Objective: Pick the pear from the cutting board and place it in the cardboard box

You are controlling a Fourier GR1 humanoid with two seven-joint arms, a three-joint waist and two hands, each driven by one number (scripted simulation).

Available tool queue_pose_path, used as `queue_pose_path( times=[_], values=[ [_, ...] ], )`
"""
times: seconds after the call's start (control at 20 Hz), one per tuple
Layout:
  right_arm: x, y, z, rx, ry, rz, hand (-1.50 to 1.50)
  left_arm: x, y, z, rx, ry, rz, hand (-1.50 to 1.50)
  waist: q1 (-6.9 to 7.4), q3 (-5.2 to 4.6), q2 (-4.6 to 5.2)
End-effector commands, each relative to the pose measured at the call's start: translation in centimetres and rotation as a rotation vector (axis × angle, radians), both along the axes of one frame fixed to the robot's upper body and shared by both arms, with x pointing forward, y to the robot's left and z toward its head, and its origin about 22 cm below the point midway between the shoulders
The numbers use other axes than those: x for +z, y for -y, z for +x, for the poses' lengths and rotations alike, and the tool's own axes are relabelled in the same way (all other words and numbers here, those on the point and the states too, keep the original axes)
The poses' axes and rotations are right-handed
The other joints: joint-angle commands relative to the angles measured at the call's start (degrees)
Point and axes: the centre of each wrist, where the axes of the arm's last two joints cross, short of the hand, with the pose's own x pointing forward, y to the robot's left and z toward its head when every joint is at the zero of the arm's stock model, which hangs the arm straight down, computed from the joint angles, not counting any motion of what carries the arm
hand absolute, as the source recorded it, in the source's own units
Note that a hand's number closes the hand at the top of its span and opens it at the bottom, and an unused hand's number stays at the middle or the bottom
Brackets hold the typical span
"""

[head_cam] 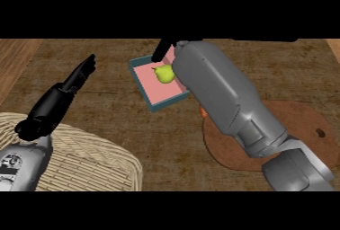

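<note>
The yellow-green pear (pixel 164 74) lies inside the box (pixel 154 99), which has teal walls and a pink floor, at the upper middle of the counter. My right forearm reaches from the lower right across the box and hides its right side. Of my right hand (pixel 160 50) only a straight black finger shows, above the box's far edge and apart from the pear. The round brown cutting board (pixel 302 121) lies at the right, partly under my right arm. My left hand (pixel 74 80) rests open at the left, fingers straight and pointing up.
A woven wicker basket (pixel 93 161) fills the lower left corner, under my left forearm. A small orange thing (pixel 203 112) peeks out beside my right arm at the board's left edge. The board has a small hole (pixel 320 133) near its right rim.
</note>
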Motion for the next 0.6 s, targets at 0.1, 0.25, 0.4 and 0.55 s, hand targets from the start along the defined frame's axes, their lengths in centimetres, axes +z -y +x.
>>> queue_pose_path(
  times=[0.1, 0.25, 0.4, 0.55],
  values=[
    [4.1, 0.6, -0.5, -0.155, 0.349, 0.504, -1.50, -1.8, 0.2, -0.5, 0.022, -0.051, -0.026, 0.00, -1.18, -0.52, 0.20],
    [1.6, 2.9, -0.1, -0.260, 0.399, 0.634, -1.50, -1.7, 0.3, -0.5, 0.031, -0.042, -0.037, 0.00, -1.28, -0.59, 0.26],
    [-0.5, 4.3, -0.1, -0.311, 0.431, 0.697, -1.50, -2.9, 0.5, -1.0, 0.005, -0.062, -0.040, 0.00, -1.13, -0.66, 0.23],
    [-3.0, 6.0, -0.4, -0.323, 0.478, 0.701, -1.50, -0.9, -0.1, -0.2, 0.018, -0.070, -0.050, 0.00, -2.37, -0.63, -0.30]
  ],
)
